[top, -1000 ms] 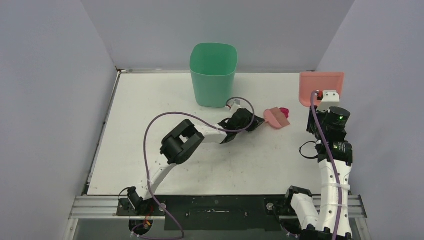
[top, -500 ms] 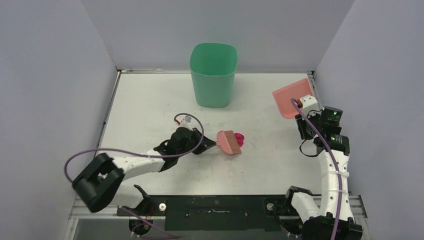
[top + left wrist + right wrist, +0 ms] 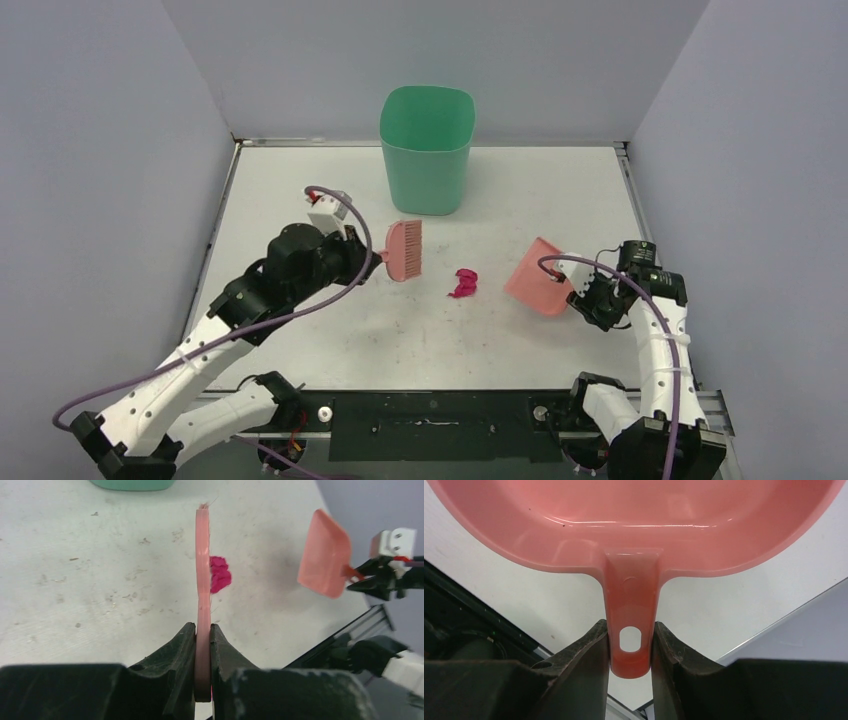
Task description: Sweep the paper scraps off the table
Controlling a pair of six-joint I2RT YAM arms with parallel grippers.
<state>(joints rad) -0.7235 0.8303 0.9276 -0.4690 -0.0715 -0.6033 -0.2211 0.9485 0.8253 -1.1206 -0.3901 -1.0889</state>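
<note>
One magenta paper scrap (image 3: 463, 283) lies on the white table (image 3: 300, 190), between the brush and the dustpan; it also shows in the left wrist view (image 3: 219, 575). My left gripper (image 3: 362, 259) is shut on the handle of the pink hand brush (image 3: 405, 249), whose head sits left of the scrap; the brush shows edge-on in the left wrist view (image 3: 202, 570). My right gripper (image 3: 578, 293) is shut on the handle of the pink dustpan (image 3: 537, 290), right of the scrap. In the right wrist view the dustpan (image 3: 634, 525) is empty. No other scraps show.
A green bin (image 3: 426, 148) stands at the back middle of the table. Grey walls close in the left, back and right. Metal rails run along the table edges, with the arm bases at the near edge.
My left arm swung the brush up and to the left, leaving the magenta scrap on the table. My right arm brought the dustpan forward and left, down beside the scrap.
</note>
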